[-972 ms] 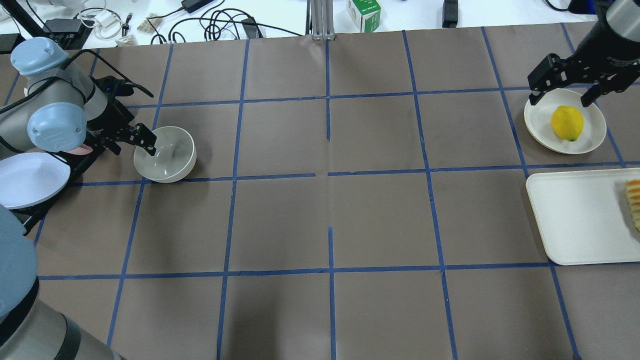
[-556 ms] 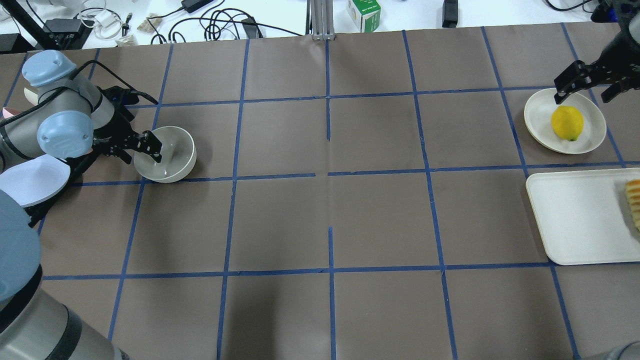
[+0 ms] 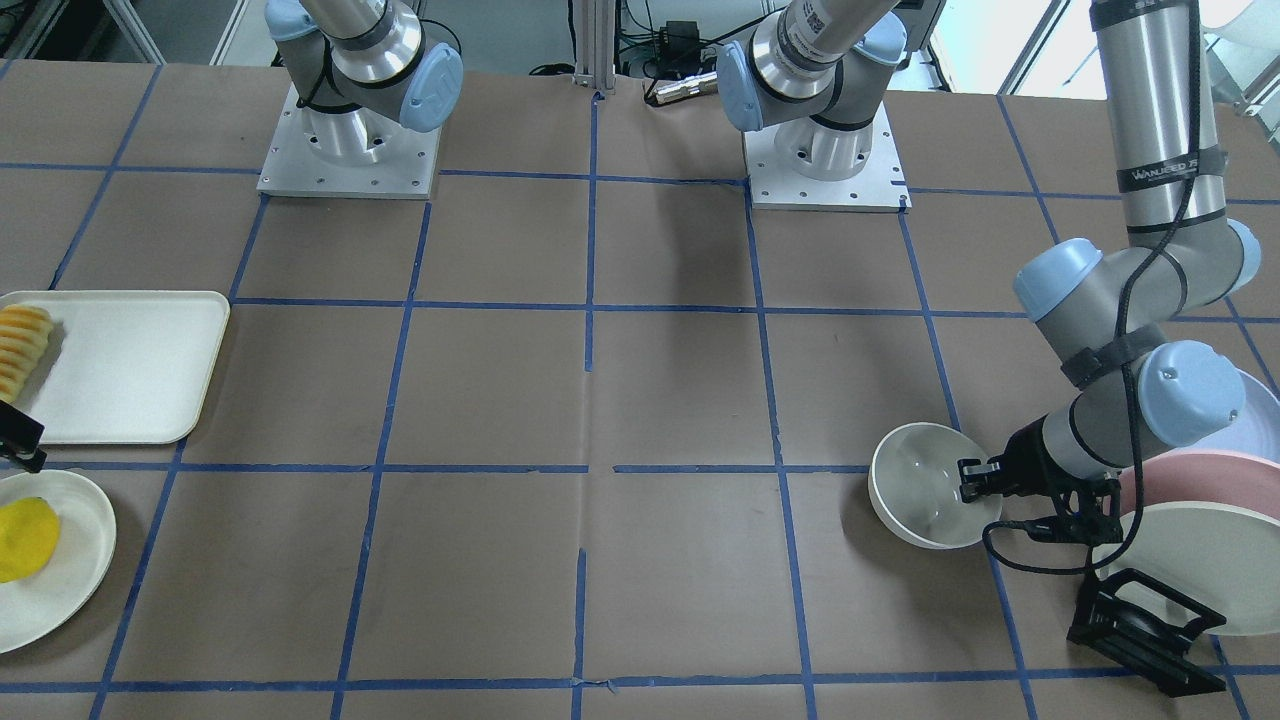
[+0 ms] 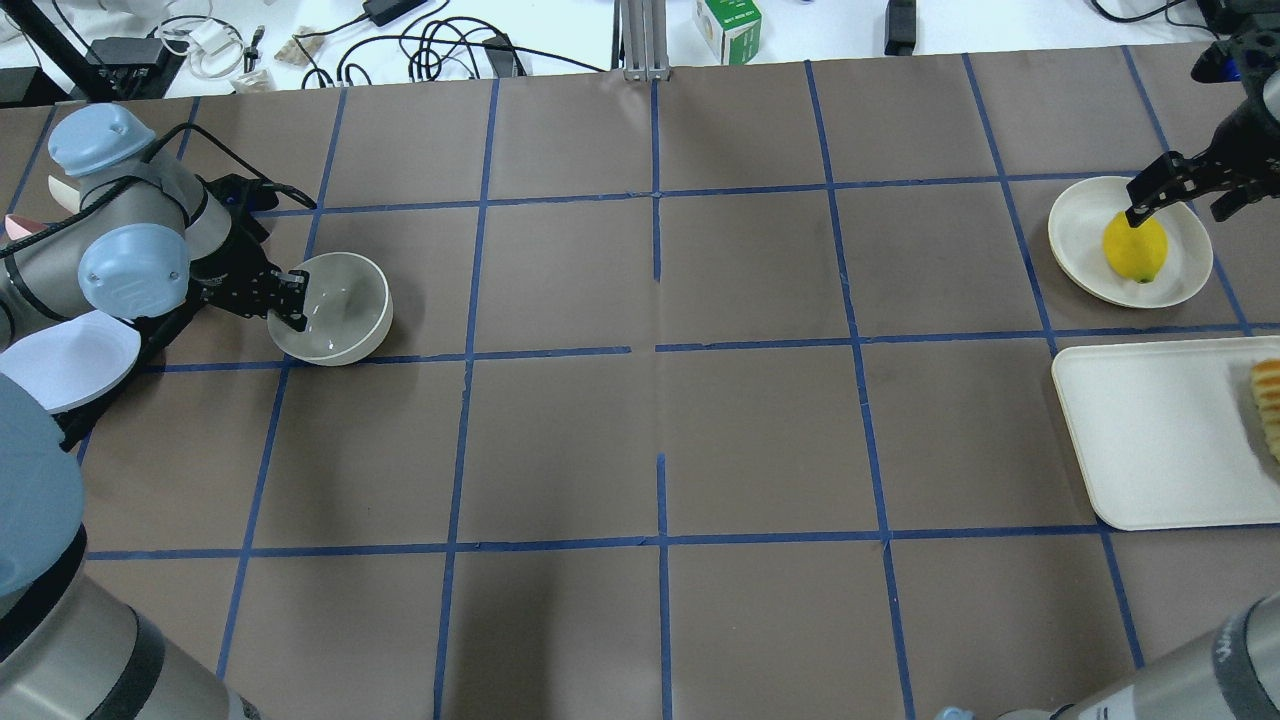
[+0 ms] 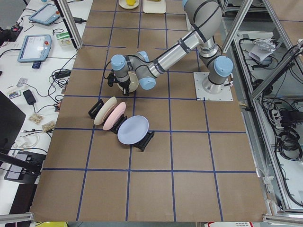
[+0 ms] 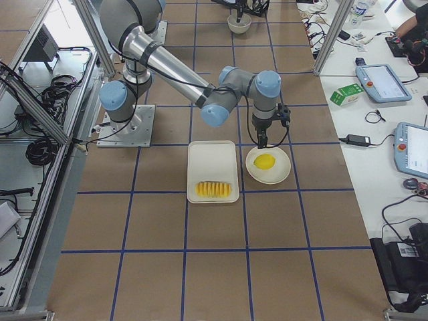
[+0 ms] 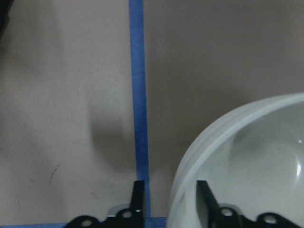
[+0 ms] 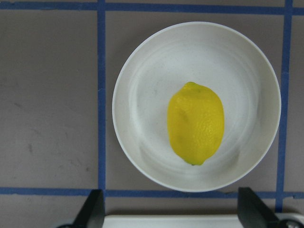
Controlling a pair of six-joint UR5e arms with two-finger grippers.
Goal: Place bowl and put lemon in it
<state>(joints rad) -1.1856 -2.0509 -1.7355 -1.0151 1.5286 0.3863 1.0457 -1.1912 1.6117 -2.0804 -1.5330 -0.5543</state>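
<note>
The cream-white bowl (image 4: 345,310) stands upright on the table at the left, at the right in the front view (image 3: 905,485). My left gripper (image 4: 290,303) straddles the bowl's near rim with its jaws narrowed. In the left wrist view (image 7: 168,199) one finger is inside the wall and a gap shows between the outer finger and the rim. The lemon (image 4: 1135,247) lies on a flat cream plate (image 4: 1080,245) at the far right. My right gripper (image 4: 1183,203) hangs open and empty above the lemon (image 8: 195,123), its fingers spread wider than the fruit.
A white tray (image 4: 1160,440) with ridged sliced food (image 4: 1268,405) lies just in front of the lemon's plate. A black rack of plates (image 3: 1190,560) stands right beside my left arm. Cables and boxes lie beyond the table's far edge.
My left gripper's jaws have narrowed around the bowl's rim; the bowl has not moved. My right gripper has shifted right and come down over the lemon, still open.
</note>
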